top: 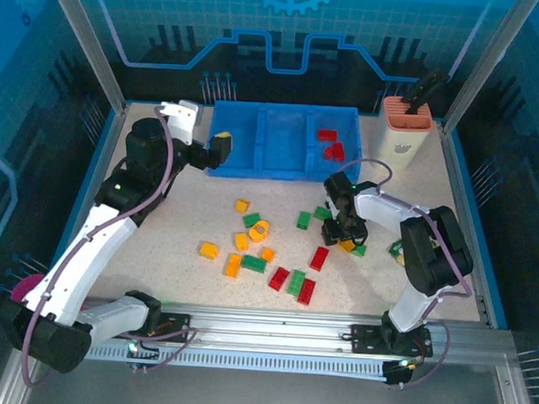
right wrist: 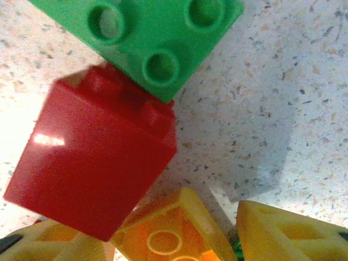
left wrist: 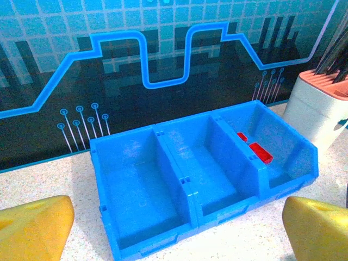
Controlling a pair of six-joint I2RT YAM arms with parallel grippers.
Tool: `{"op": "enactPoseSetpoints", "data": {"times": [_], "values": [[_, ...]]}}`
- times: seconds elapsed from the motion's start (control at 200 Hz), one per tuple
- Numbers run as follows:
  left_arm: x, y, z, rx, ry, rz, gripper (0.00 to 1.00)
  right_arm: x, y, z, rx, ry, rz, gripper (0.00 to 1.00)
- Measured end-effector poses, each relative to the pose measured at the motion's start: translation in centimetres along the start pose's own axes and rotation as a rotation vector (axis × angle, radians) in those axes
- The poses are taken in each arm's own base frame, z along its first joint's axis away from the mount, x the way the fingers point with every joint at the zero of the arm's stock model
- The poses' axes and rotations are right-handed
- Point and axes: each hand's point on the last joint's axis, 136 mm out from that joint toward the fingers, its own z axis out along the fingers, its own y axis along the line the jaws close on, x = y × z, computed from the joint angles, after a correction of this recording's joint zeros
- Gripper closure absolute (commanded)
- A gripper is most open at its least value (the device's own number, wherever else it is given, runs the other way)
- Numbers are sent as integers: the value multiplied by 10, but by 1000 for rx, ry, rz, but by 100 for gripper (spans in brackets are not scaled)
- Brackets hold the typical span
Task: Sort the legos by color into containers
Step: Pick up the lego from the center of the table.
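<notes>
Right pincer [top: 343, 236] points down among the legos [top: 257, 254] scattered on the table [top: 174, 260], its fingertips [right wrist: 288, 234] partly closed either side of an orange brick [right wrist: 163, 231]; whether they grip it I cannot tell. A red brick [right wrist: 92, 163] and a green brick [right wrist: 163, 32] lie against each other beside it. Its arm folds back at the elbow. Left pincer [top: 220, 149], spread wide and empty, is held level facing the blue bin [left wrist: 179, 179], whose right compartment holds red legos [left wrist: 260, 152]. Peach holder [top: 404, 142] bears a mark too small to read.
</notes>
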Motion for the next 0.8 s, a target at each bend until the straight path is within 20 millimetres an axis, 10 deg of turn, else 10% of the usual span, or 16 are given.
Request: {"op": "enactPoseSetpoints", "data": {"times": [0.45, 0.801], "values": [[2, 0, 1, -1, 4, 1, 1, -10, 5, -20, -26, 7, 6, 67], [5, 5, 1, -27, 9, 8, 1, -186, 34, -166, -121, -494, -80, 68]]}}
